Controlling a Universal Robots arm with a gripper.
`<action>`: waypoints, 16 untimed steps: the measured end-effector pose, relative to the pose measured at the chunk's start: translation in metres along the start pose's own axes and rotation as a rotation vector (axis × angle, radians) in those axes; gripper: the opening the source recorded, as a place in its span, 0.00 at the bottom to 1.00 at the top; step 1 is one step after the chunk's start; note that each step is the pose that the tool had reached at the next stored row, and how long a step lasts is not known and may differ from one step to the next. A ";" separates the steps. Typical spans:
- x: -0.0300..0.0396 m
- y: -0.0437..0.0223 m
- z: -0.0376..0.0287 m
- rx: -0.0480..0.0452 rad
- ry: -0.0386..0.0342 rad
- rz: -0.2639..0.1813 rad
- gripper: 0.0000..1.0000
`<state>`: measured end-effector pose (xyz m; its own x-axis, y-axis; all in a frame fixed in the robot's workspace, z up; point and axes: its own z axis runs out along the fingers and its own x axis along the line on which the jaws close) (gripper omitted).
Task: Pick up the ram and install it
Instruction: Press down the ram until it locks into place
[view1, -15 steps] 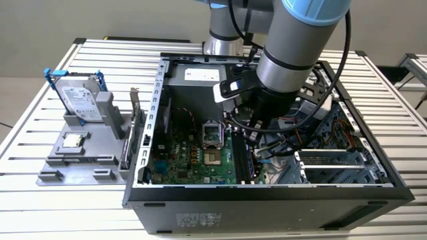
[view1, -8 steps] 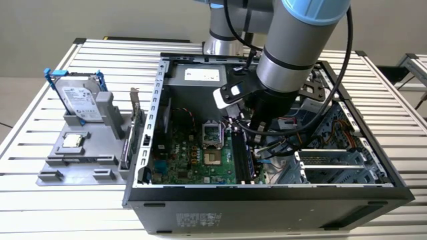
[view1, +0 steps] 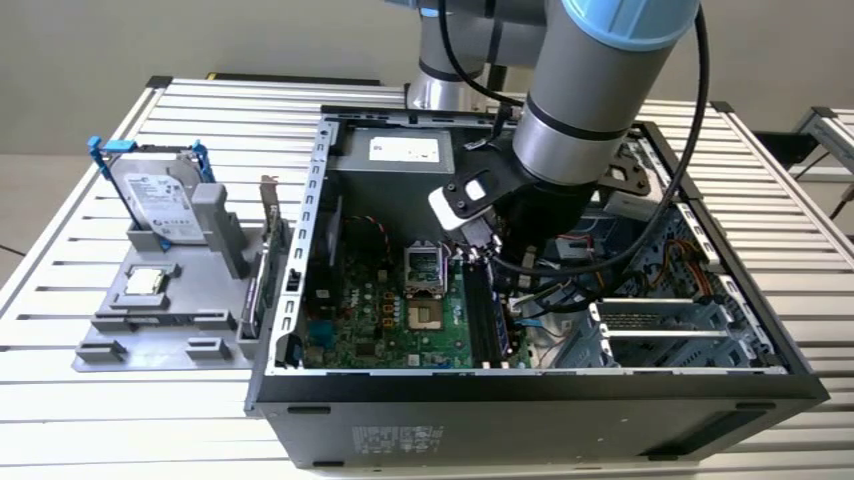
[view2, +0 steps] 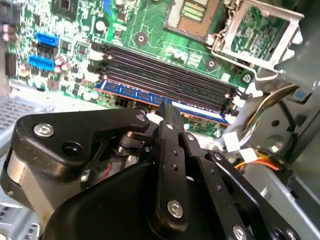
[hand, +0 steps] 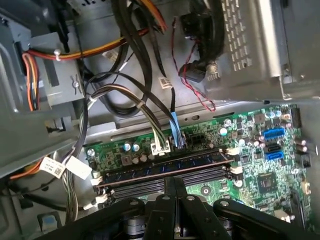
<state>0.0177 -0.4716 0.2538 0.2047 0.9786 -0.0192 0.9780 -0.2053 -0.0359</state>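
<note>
Gripper: the gripper (view2: 169, 111) is hanging inside the open computer case (view1: 534, 385), its black fingers (hand: 170, 187) pressed together, leaving no gap between the tips
Ram: the ram (view2: 165, 100) is sitting lengthwise in the memory slot directly under the fingertips, a long thin board with a blue label, running out to both sides of them; in the first wrist view the ram (hand: 165, 167) is lying just beyond the fingertips
Contact: the fingertips are sitting on or just above the board's top edge; I cannot tell which
Slots: the empty black slots (view2: 170, 75) are lying parallel, just beyond the ram from the fingers
Motherboard: the green motherboard (view1: 387, 310) is carrying the processor socket (view2: 197, 15) farther past those slots
</note>
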 end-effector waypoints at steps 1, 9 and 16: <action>0.0000 0.0000 0.0001 -0.0003 -0.0005 -0.017 0.00; 0.0001 0.0000 0.0008 -0.0029 -0.0054 -0.153 0.00; 0.0008 -0.0002 0.0010 -0.0039 -0.0072 -0.205 0.00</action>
<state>0.0177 -0.4707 0.2528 0.0009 0.9998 -0.0190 0.9994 -0.0016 -0.0359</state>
